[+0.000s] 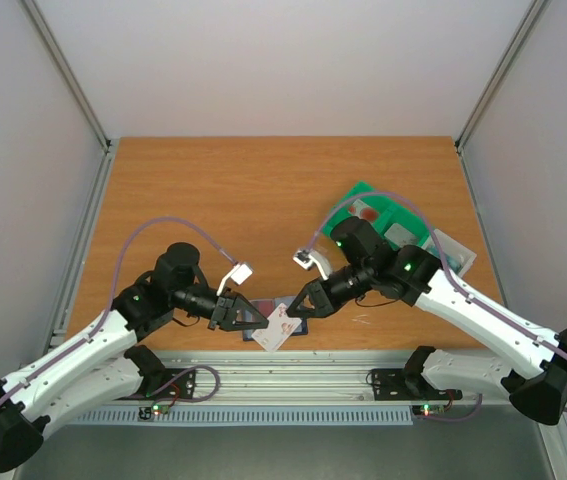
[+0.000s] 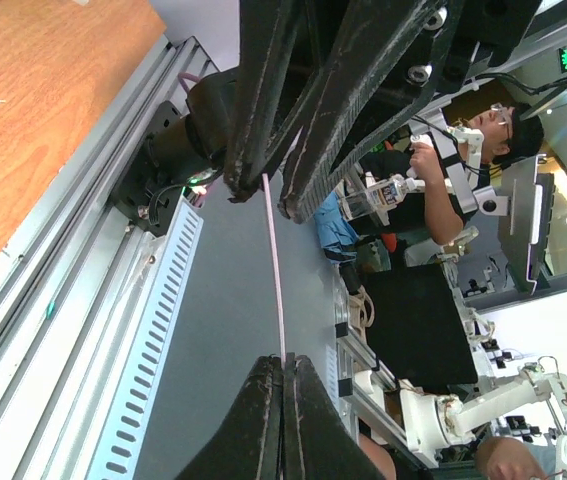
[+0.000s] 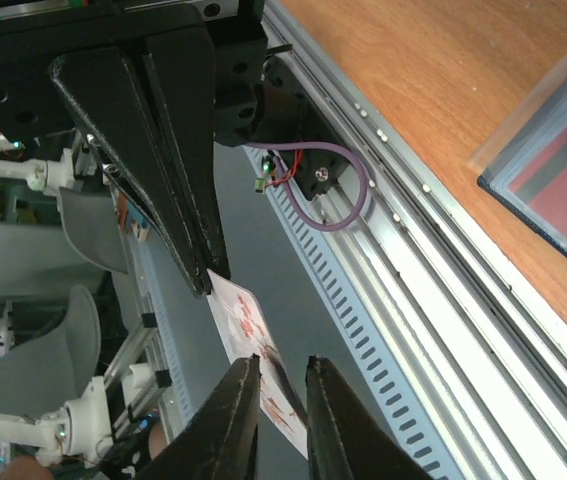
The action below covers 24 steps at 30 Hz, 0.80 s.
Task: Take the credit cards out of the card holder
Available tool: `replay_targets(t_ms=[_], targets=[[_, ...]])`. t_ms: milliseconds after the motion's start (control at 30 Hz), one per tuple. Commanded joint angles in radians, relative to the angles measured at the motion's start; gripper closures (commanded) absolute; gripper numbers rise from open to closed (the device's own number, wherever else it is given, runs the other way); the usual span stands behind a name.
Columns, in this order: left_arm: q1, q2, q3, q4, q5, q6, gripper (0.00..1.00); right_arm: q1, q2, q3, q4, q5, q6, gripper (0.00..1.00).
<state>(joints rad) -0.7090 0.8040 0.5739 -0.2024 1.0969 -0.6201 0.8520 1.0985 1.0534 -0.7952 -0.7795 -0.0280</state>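
My left gripper (image 1: 259,320) is shut on a whitish credit card with red blotches (image 1: 279,329) and holds it above the table's near edge. In the left wrist view the card (image 2: 274,270) shows edge-on, running from my shut left gripper (image 2: 283,362) towards the right gripper's fingers (image 2: 263,110). My right gripper (image 1: 295,305) faces it. In the right wrist view my right gripper (image 3: 283,400) is open, and the card (image 3: 248,325) reaches into the gap between its jaws. The slate-blue card holder (image 3: 548,170) lies open on the table with a red and grey card in its pocket. It is mostly hidden under the grippers in the top view (image 1: 300,324).
A green compartmented tray (image 1: 348,205) stands at the right behind the right arm, with whitish cards in it (image 1: 368,212). A greyish card (image 1: 455,250) lies at its near right corner. The metal rail (image 1: 293,375) runs along the table's near edge.
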Motion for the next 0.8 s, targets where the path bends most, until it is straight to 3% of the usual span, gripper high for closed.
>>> replay_targets(t_ms=[0,600,767], targets=[[-0.003,-0.016,0.003,0.061,-0.007,-0.001,1.00,0.007,0.017,-0.010,0.035,-0.040,-0.012,0.83],[-0.002,-0.020,0.002,0.061,-0.008,-0.004,1.00,-0.017,-0.008,0.005,0.013,-0.006,-0.010,0.74],[-0.003,-0.015,0.004,0.060,-0.011,-0.002,1.00,-0.017,-0.008,-0.005,0.031,-0.040,-0.010,0.88]])
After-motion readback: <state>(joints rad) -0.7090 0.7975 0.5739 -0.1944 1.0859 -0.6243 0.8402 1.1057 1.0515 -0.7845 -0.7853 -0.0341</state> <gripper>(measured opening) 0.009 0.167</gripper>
